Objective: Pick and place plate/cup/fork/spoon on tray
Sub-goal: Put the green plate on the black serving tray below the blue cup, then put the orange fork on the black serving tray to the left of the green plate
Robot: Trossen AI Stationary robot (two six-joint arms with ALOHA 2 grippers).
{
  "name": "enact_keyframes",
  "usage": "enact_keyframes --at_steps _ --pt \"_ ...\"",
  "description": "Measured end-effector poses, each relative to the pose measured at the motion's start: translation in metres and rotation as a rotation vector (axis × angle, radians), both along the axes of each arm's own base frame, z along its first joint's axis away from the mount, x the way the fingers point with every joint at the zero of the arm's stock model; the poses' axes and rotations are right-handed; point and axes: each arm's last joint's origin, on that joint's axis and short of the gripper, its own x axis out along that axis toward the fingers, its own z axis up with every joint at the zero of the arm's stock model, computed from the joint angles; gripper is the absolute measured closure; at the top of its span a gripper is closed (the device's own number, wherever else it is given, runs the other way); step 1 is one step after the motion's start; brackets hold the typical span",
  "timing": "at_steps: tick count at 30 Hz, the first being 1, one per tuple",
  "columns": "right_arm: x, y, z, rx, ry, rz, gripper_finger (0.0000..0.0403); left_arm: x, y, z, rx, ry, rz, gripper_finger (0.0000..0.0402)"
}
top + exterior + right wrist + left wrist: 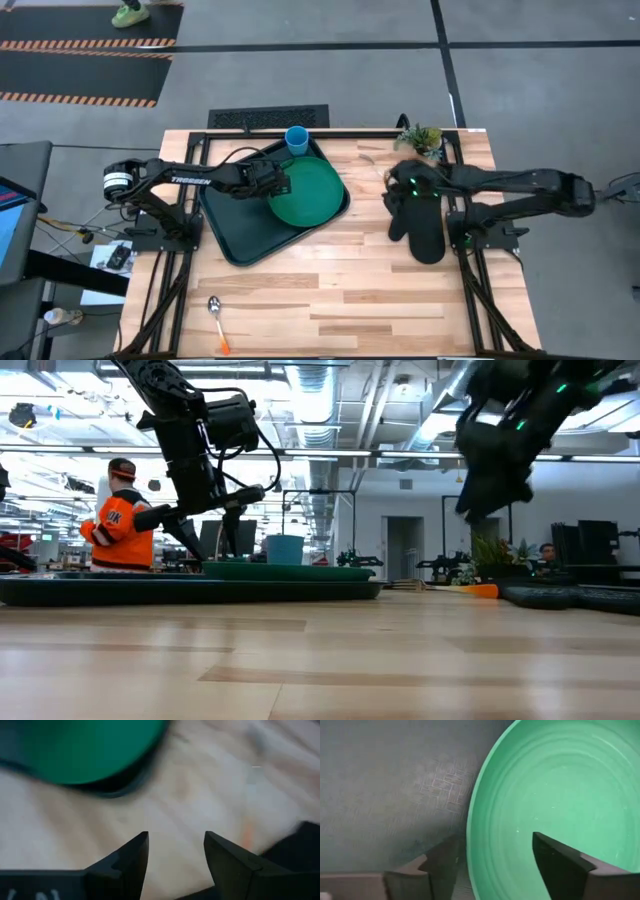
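The green plate (308,190) lies flat in the dark tray (240,235), on its right half. The light-blue cup (297,140) stands at the tray's far edge. My left gripper (281,183) is open at the plate's left rim (472,820). One finger (437,867) is over the tray and the other (560,862) is over the plate, and neither plainly touches. My right gripper (176,850) is open and empty above bare wood right of the tray. The fork's orange handle (482,590) lies beside the mitt. The spoon (216,312) lies near the table's front left.
A black oven mitt (425,232) lies under my right arm, right of the tray. A small potted plant (420,138) stands at the far right edge. A person in an orange jacket (118,525) stands in the room behind the table.
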Motion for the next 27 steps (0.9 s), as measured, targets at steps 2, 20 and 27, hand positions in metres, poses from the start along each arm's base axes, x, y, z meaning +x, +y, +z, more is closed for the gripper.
enact_keyframes --at_steps 2,20,27 --pt "0.003 -0.020 -0.010 -0.019 0.048 -0.043 0.0188 0.000 0.000 0.000 0.000 0.000 0.000 0.0150" --pt "0.001 -0.102 -0.090 0.065 0.316 -0.086 0.0197 -0.009 -0.004 0.031 0.021 -0.134 -0.020 0.0118" --pt "0.009 -0.109 -0.052 -0.030 0.234 -0.054 0.0200 -0.016 -0.005 0.045 0.060 -0.184 -0.014 0.0118"
